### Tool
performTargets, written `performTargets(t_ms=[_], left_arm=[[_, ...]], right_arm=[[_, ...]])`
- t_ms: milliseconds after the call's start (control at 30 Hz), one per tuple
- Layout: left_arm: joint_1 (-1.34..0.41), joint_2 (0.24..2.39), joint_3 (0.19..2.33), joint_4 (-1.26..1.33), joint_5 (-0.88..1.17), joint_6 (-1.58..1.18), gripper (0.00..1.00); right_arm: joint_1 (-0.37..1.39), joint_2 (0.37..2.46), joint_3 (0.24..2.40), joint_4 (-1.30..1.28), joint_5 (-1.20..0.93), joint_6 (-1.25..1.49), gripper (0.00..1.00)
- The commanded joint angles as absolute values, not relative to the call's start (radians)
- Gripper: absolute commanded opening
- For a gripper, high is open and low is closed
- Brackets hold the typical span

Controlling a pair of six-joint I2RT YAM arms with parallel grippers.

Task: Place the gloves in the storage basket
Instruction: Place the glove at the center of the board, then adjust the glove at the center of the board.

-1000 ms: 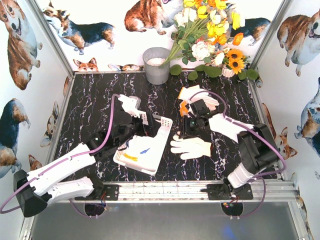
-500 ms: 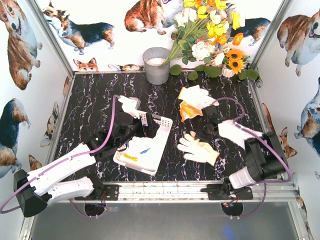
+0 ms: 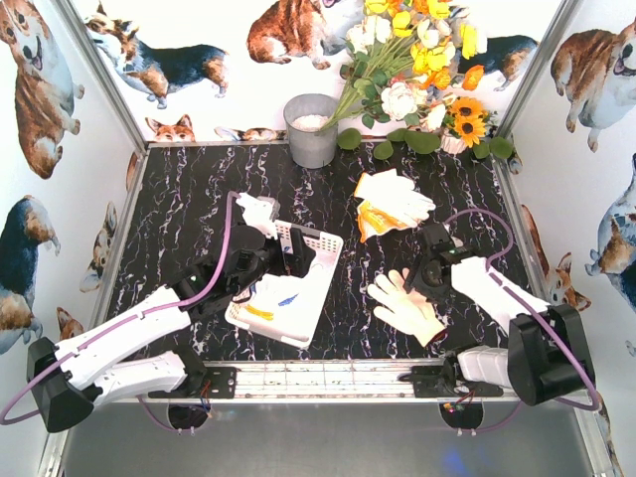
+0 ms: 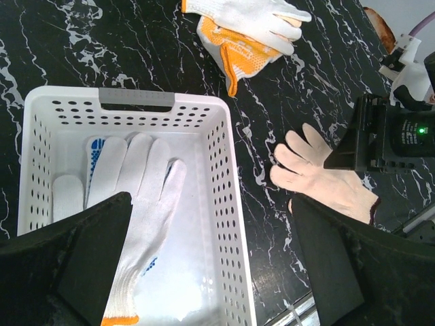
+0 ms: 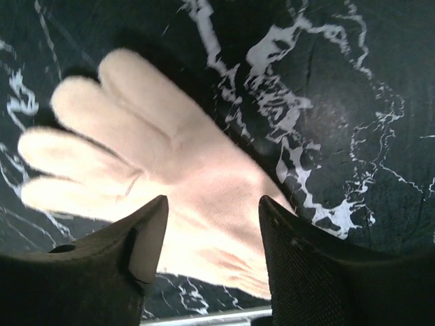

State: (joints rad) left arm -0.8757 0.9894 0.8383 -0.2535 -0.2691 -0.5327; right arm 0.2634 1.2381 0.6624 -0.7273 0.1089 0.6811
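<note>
The white storage basket (image 3: 316, 294) lies left of centre and holds white gloves (image 4: 138, 192) with blue and orange trim. My left gripper (image 3: 295, 260) hovers over it, open and empty; its fingers (image 4: 75, 261) frame the basket (image 4: 224, 204). A cream glove (image 3: 405, 306) lies flat on the table right of the basket, fingers pointing far-left. My right gripper (image 3: 421, 286) is open just above its palm (image 5: 170, 163), one jaw either side (image 5: 212, 234). More gloves with orange cuffs (image 3: 390, 202) are piled farther back (image 4: 245, 30).
A grey metal bucket (image 3: 312, 129) and a bunch of flowers (image 3: 417, 70) stand at the back. The metal rail (image 3: 328, 376) with the arm bases runs along the near edge. Printed walls close in both sides.
My right gripper has moved from beside the far glove pile toward the near right. The cream glove has shifted right and turned. The left arm has barely moved.
</note>
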Motion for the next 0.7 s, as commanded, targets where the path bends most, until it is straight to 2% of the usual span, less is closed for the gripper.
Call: performTargets(t_ms=[0,133,300,567,667], left_arm=[[-0.877,0.955,0.817,-0.234,-0.287,-0.512,0.96],[-0.877,0.96,0.819,-0.232,-0.287,-0.512,0.96],[-0.877,0.955,0.826,-0.238,-0.285,-0.51,0.96],[-0.877,0.91,0.821,-0.278,-0.32,-0.511,0.96],[-0.877,0.892,0.815,-0.288,-0.329,-0.517,0.96]], right_arm=[[0.338,1.24,0.753,-0.815,0.082,0.546,0.6],[0.464,1.339,0.811,-0.871,0.12,0.5,0.63],[0.495,1.448,0.847,-0.884,0.141,0.443,0.67],[0.495,1.572,0.911,-0.801,0.094,0.315,0.65],[0.495,1.632,0.916,-0.743,0.047,0.289,0.6]])
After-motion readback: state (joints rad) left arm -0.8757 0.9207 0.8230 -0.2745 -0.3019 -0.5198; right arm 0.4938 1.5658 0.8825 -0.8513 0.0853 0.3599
